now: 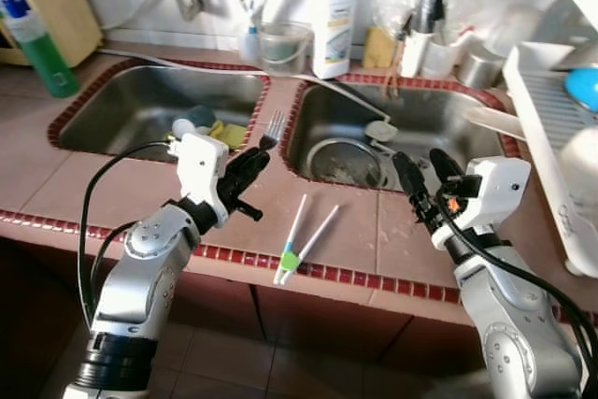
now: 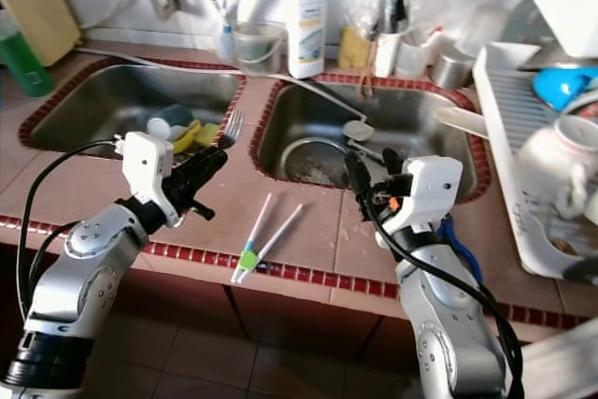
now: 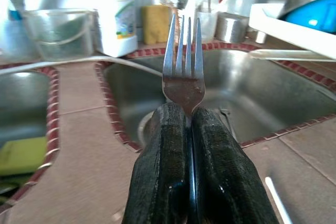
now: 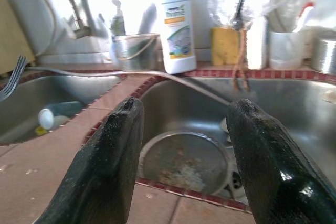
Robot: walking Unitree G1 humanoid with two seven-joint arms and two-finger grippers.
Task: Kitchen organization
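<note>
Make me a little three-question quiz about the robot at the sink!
1. True or false: the left gripper holds a fork.
2. What lies on the counter between the two arms? A) a knife B) two white sticks with a green clip C) a cup
3. Fill in: the right gripper hangs over the edge of the ____ sink basin, its fingers apart.

Key: 1 true. 2 B. 3 right.

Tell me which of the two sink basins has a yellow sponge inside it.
The left basin, beside the left gripper holding the fork. A yellow sponge lies at its near right corner. The right basin, ahead of the open right gripper, has none.
</note>
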